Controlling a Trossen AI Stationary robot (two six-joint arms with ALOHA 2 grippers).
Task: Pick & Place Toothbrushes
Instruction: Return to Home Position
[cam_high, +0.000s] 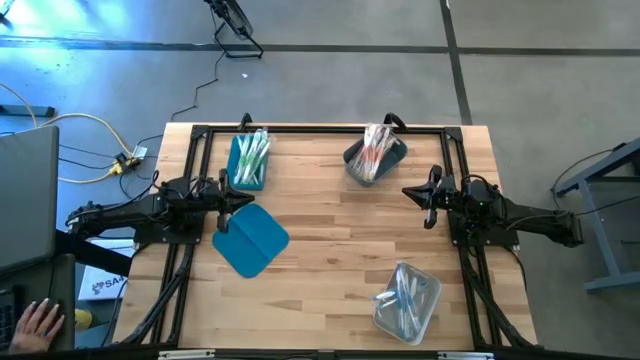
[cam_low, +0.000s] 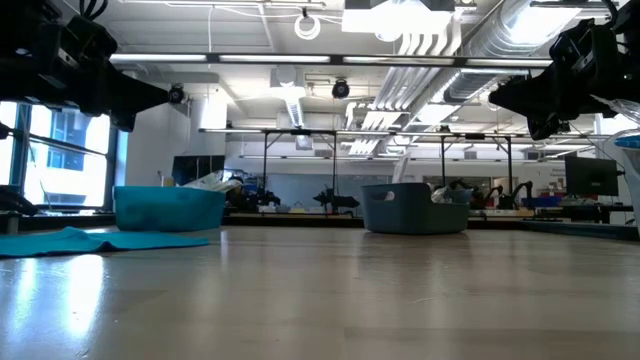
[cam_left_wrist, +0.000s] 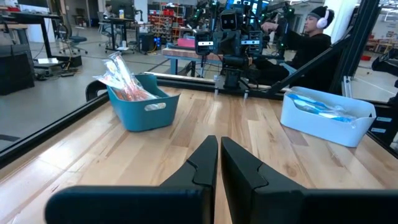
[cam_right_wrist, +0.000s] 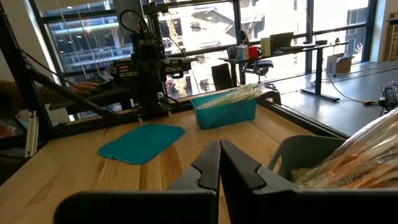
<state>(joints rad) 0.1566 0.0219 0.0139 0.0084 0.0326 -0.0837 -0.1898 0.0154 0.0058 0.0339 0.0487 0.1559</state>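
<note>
Toothbrushes (cam_high: 254, 152) lie in the teal bin (cam_high: 245, 182) at eleven o'clock, grey bin (cam_high: 398, 152) at one, clear bin (cam_high: 432, 292) at five; left gripper (cam_left_wrist: 219, 146) at nine and right gripper (cam_right_wrist: 219, 149) at three hang closed on nothing, so this looks like homing, only parking remains.

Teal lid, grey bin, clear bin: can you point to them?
teal lid (cam_high: 251, 239), high view, middle of its flat top.
grey bin (cam_low: 415, 215), low view, its front wall.
clear bin (cam_left_wrist: 323, 127), left wrist view, its side wall.

Teal lid (cam_high: 250, 238) — flat, teal bin (cam_low: 168, 208), grey bin (cam_low: 415, 215), clear bin (cam_left_wrist: 317, 124)
</note>
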